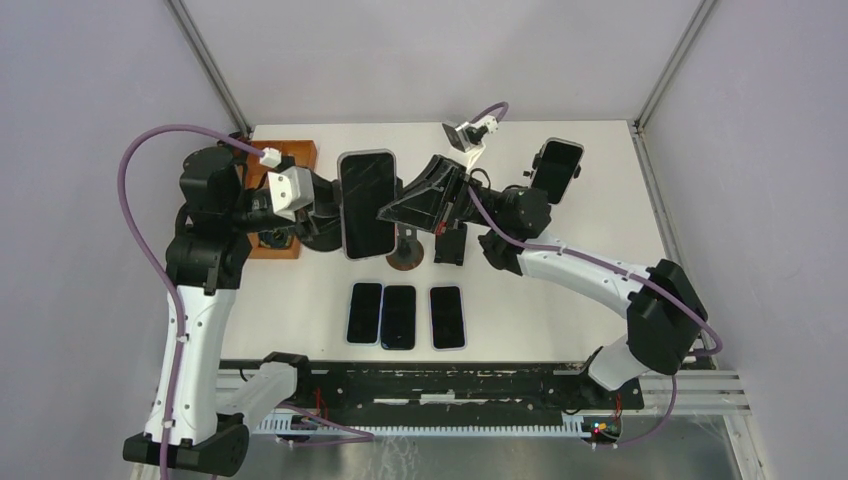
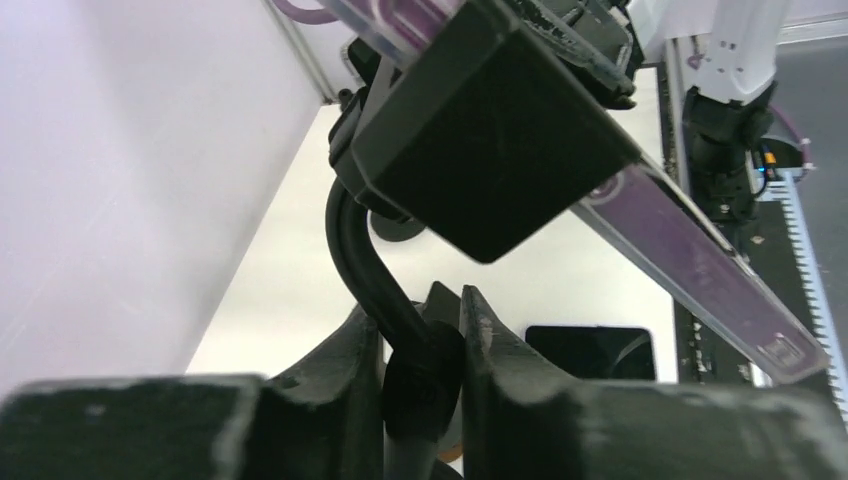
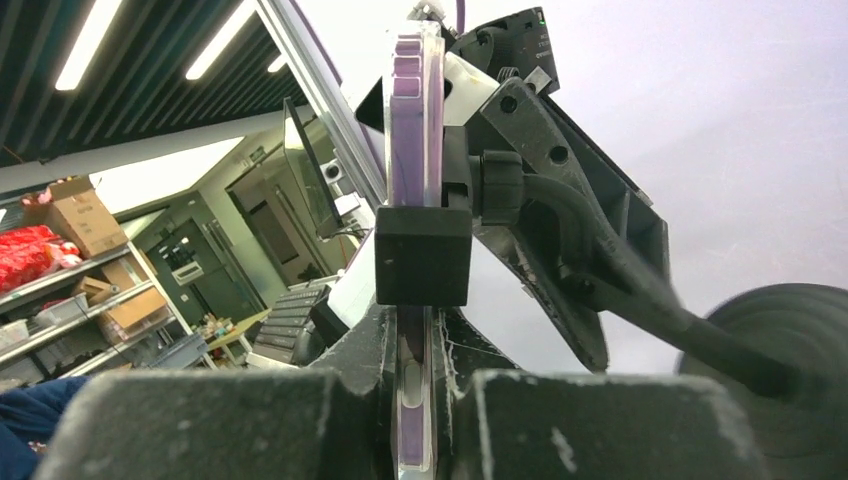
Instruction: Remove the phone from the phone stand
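Note:
A black-screened phone in a clear purple case point(image 1: 366, 203) sits in the clamp of a black phone stand point(image 1: 322, 222) near the table's middle. My left gripper point(image 1: 318, 205) is shut on the stand's curved neck point(image 2: 385, 290), below the clamp's black back point(image 2: 490, 140). My right gripper point(image 1: 392, 212) is shut on the phone's right edge. In the right wrist view its fingers point(image 3: 365, 350) pinch the purple edge point(image 3: 412, 400) just under the stand's black clamp block point(image 3: 422, 255). The phone's purple edge also shows in the left wrist view point(image 2: 690, 250).
Three phones point(image 1: 398, 316) lie flat in a row at the table's near side. Another phone on a stand point(image 1: 556, 168) is at the back right. A round stand base point(image 1: 406, 258) and a small black holder point(image 1: 450, 246) sit mid-table. A brown wooden tray point(image 1: 281, 205) lies left.

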Available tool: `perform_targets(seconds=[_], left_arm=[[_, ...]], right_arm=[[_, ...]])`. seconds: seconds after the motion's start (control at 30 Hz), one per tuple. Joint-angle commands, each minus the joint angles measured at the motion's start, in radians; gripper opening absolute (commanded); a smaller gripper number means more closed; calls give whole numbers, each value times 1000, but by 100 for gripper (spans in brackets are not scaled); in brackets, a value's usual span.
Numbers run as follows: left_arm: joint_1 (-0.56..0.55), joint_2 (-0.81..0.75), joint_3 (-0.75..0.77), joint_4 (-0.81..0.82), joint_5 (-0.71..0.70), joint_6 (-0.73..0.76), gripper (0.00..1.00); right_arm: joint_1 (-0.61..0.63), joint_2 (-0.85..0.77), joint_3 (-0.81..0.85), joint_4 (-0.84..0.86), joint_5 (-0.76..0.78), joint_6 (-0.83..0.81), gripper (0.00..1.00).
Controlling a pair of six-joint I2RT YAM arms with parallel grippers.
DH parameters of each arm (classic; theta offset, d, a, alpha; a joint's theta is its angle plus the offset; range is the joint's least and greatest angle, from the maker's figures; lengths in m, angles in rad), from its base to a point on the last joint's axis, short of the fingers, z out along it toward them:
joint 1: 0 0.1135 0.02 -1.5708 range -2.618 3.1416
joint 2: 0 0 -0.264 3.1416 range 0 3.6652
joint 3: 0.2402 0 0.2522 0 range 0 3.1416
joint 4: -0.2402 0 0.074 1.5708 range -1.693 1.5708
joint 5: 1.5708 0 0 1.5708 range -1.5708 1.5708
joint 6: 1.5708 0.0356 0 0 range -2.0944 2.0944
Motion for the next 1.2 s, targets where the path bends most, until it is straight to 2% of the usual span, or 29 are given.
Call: perform_targets(seconds=[0.0, 0.2, 0.33, 0.43, 0.5, 0.6, 0.8, 0.93, 1.17], left_arm=[[-7, -24, 40, -79, 76, 102, 2], [-7, -31, 50, -176, 115, 182, 2], [-8, -38, 64, -301, 123, 297, 2], [-9, -38, 78, -449, 117, 434, 2], [-9, -34, 92, -549, 113, 547, 2], [-18, -27, 109, -662, 101, 635, 2], [-32, -27, 112, -729, 98, 684, 2], [-37, -29, 108, -740, 95, 685, 2], [-39, -37, 101, -768, 67, 715, 2]], right_arm=[[10, -81, -5, 58, 58, -57, 11], [9, -122, -39, -15, 33, -123, 42], [-8, -158, -38, -110, -14, -188, 64], [-45, -197, -28, -214, -59, -259, 70], [-71, -229, -13, -306, -71, -351, 73], [-76, -262, 14, -426, -73, -466, 79], [-55, -228, 25, -342, -146, -415, 81], [1, -193, 61, -368, -175, -441, 81], [49, -179, 58, -366, -183, -445, 73]])
